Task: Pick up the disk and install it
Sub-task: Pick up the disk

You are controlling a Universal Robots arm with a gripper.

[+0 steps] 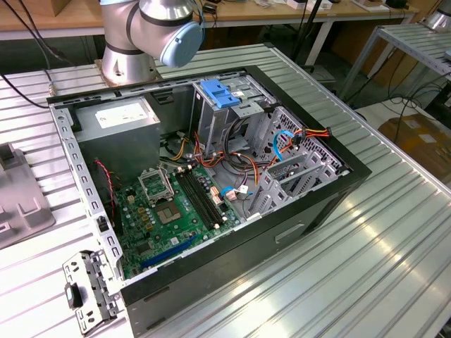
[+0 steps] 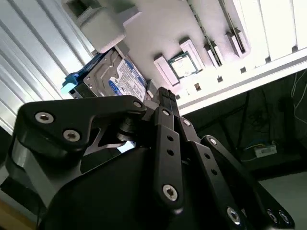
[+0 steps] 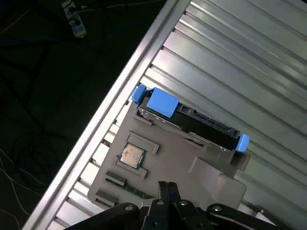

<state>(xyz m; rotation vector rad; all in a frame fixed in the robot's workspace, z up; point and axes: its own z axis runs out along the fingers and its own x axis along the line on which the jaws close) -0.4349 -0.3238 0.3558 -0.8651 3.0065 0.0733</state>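
"Two things could go wrong here," says the first child. "The black gripper has its two tips pressed together, with nothing between them. If it went down like that, it would likely just bump the silver metal disk with the blue side rails and push it away."

"And the other thing?" asks the second child.

"The disk sits along one side of a flat grey holder plate, and a small square silver chip sits on the same plate. A crooked grab could knock the chip, or let the disk slip out."

"Where is the plate?"

"On the ribbed silver metal table, near its edge. The second wrist view shows the disk's white-and-blue label. The disk stands on its side."

"What about the big black open computer box?"

"Lots of coloured wires lie inside it, close to the metal cage with the blue plastic latch. A wire could get in the disk's way."

"How is the arm standing?"

"The silver and light-blue robot arm has its foot behind the box in the exterior view. Its gripper hangs over the grey plate and points down at it. It is near the disk but not touching it."
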